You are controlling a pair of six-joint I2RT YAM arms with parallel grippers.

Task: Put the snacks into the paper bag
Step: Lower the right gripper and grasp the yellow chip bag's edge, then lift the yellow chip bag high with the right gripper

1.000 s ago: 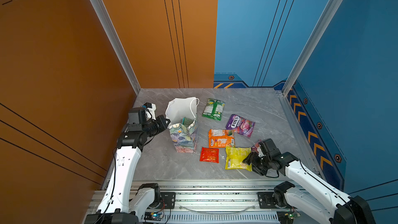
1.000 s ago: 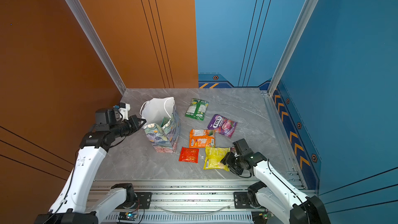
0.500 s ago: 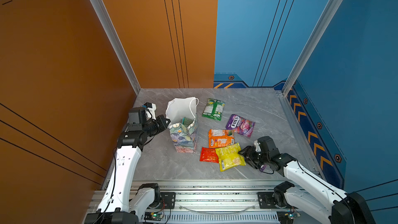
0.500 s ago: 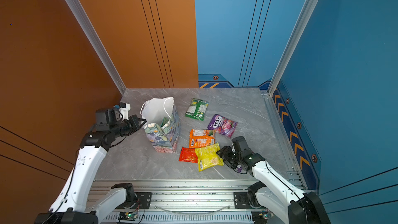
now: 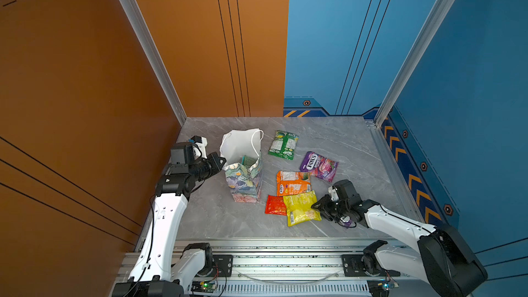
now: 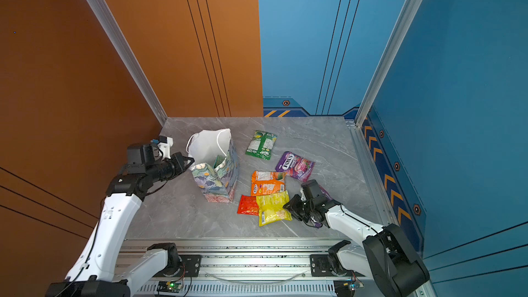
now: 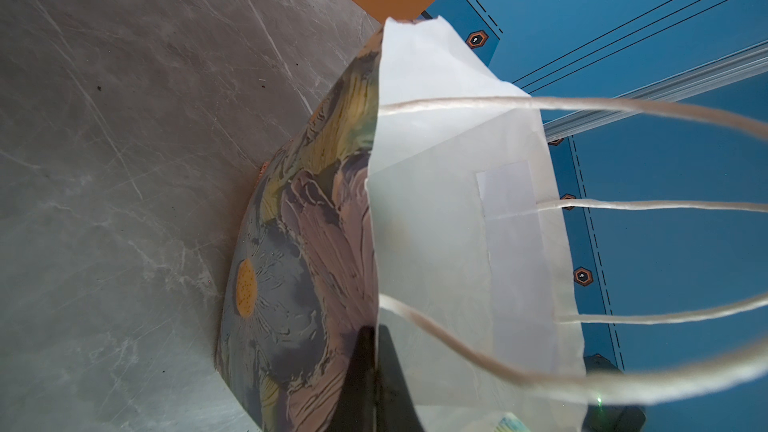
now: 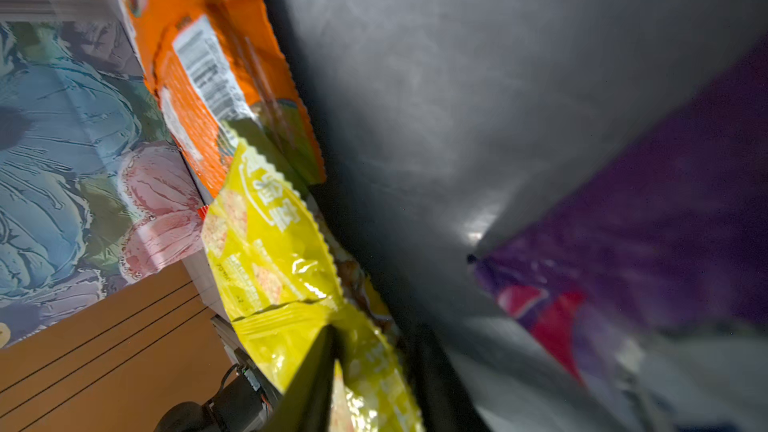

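A grey marble table (image 5: 343, 144) sits between an orange wall (image 5: 85, 81) and a blue wall (image 5: 471, 81). The paper bag (image 5: 243, 180) stands up on the left side of the table with its mouth open. A teal packet (image 5: 247, 159) pokes up inside it. The left gripper (image 5: 222, 162) is pinched tight on the bag's rim. Out on the table lie the green packet (image 5: 283, 144), the purple FOX'S packet (image 5: 319, 165), the orange packet (image 5: 293, 183), the small red packet (image 5: 273, 204) and the yellow packet (image 5: 301, 209). The yellow packet touches the orange and red ones. The right gripper (image 5: 315, 205) squeezes the yellow packet's edge between its two fingers. Another purple packet (image 8: 665, 222) lies under that arm
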